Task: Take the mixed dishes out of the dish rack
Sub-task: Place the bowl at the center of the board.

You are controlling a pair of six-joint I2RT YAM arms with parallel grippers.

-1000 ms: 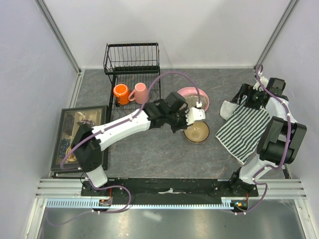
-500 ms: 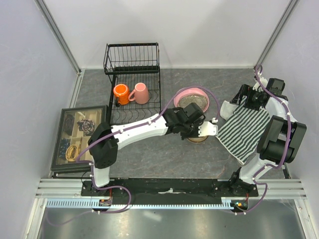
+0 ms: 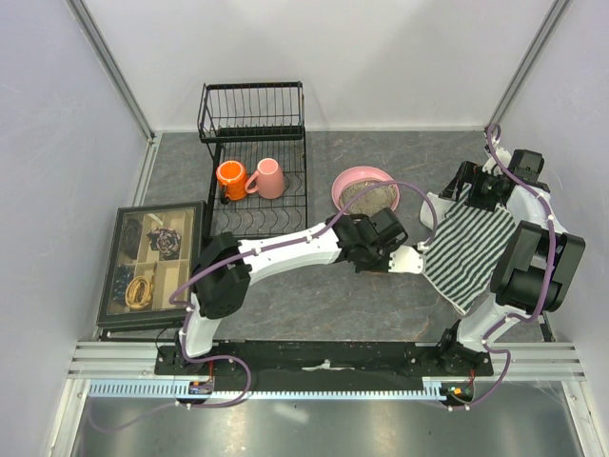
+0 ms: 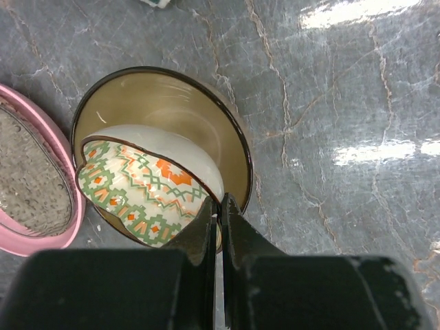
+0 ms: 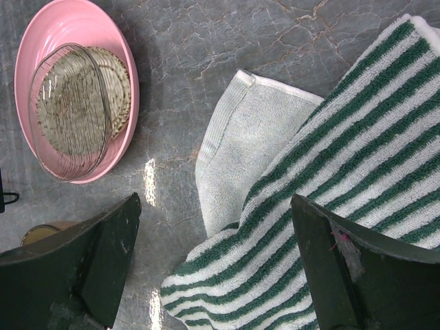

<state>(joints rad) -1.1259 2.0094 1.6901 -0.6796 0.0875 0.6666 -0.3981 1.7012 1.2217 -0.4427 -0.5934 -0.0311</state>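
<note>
**Patterned bowl going into the brown one; two mugs yet to unload**

The dish rack (image 3: 252, 124) holds the orange mug (image 3: 230, 175) and pink mug (image 3: 269, 178). On the surface (image 4: 344, 103), just beside the pink dish (image 4: 77, 199), the tan-brown bowl (image 4: 172, 103) has the small white patterned bowl (image 4: 137, 196) tilted inside it. The left pincer (image 4: 220, 203) is pressed together on that bowl's rim. The next move is probably to let go, then fetch a mug. The right pincer (image 5: 214, 206) hangs spread wide over the striped cloth (image 5: 344, 137), holding nothing.

The grey stone-look table (image 4: 357, 89) is shining where light is hitting it. The tan-brown bowl (image 4: 165, 103) and the small white patterned bowl (image 4: 137, 192) are gleaming smooth and glossy. The striped cloth (image 5: 344, 172) is looking soft and fuzzy, and the pink dish (image 5: 62, 20) is looking smooth.
</note>
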